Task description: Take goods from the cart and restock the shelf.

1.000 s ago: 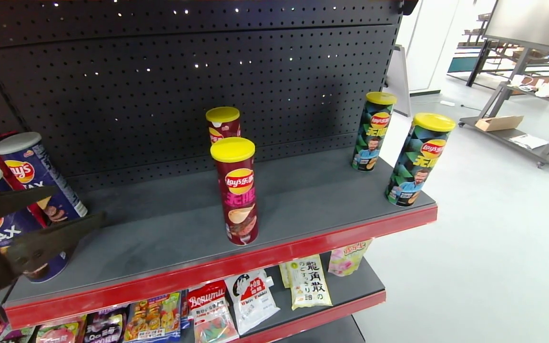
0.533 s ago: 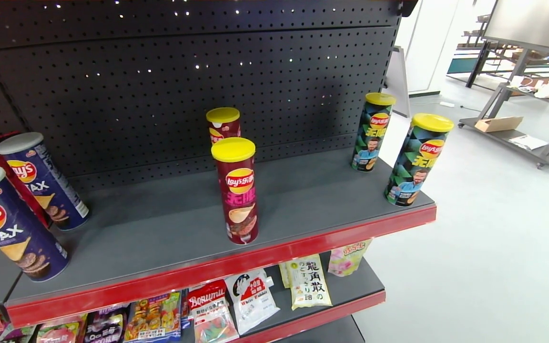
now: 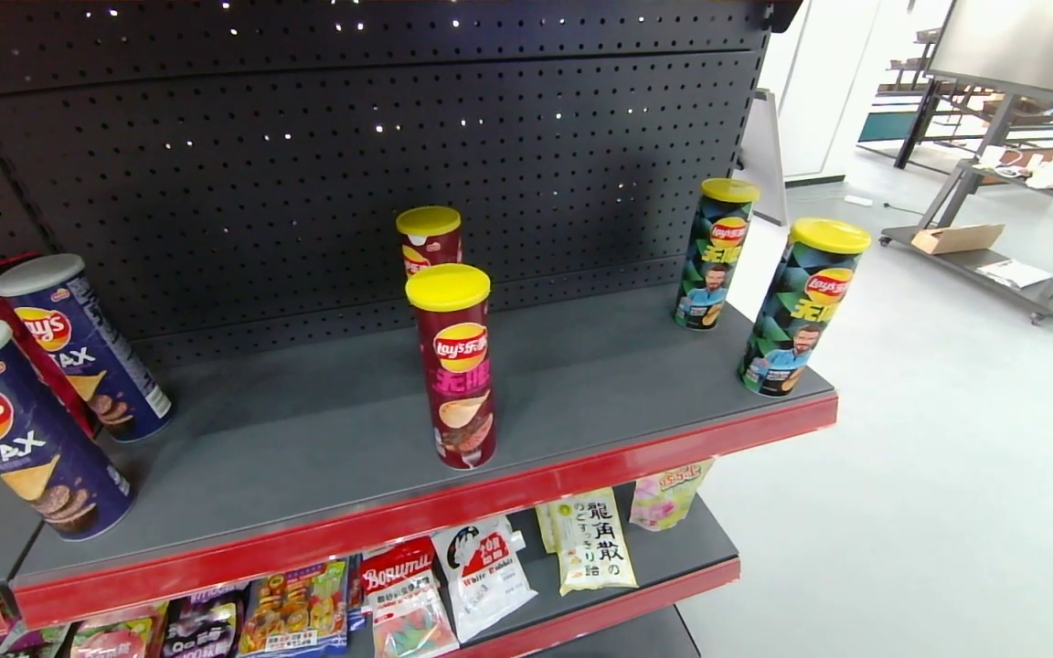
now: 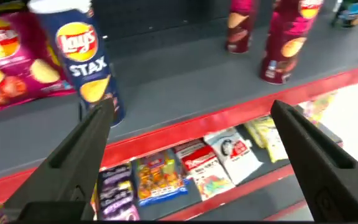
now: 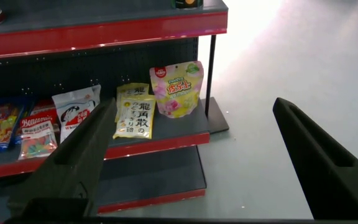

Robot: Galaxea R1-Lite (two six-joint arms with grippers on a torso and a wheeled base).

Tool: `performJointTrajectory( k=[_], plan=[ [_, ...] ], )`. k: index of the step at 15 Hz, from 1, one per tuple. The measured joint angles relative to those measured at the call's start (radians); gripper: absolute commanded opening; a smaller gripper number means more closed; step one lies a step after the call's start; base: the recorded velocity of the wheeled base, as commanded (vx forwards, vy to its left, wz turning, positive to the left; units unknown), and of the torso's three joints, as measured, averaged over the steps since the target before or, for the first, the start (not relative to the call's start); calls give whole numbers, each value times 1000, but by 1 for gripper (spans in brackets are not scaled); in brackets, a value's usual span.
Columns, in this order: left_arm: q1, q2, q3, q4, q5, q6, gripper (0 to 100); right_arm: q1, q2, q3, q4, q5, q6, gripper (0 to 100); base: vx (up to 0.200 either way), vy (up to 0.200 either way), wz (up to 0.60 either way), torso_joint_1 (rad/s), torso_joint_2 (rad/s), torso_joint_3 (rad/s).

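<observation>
A glossy cylindrical blue can (image 4: pixel 84 62) with a pale lid stands on the matte grey shelf (image 4: pixel 185 87), just beyond one fingertip of the left gripper (image 4: pixel 191 109), whose flat black fingers are spread wide and empty. The right gripper (image 5: pixel 194 106), spread the same way, faces soft snack pouches (image 5: pixel 178 88).

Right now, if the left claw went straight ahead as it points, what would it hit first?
Most likely the shelf's red front edge, centred between the fingers of the open left claw; the blue chip can stands beside that line. Depth unclear.
</observation>
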Motion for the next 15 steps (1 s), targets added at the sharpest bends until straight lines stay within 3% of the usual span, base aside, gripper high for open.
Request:
performJointTrajectory(
  k=[4,9,12,15],
  plan=[
    [0,-37,10,0,15,-1,100,0,0,0,0,0,0,100,0,0,600,6,0,5],
    [1,-76,34,4,24,0,100,-1,0,0,0,-1,1,100,0,0,0,0,0,0],
    [1,-113,69,43,98,0,100,-1,1,0,0,0,0,100,0,0,0,0,0,0],
    [1,-155,180,0,101,-3,100,0,1,0,0,0,1,100,0,0,0,0,0,0]
  ],
)
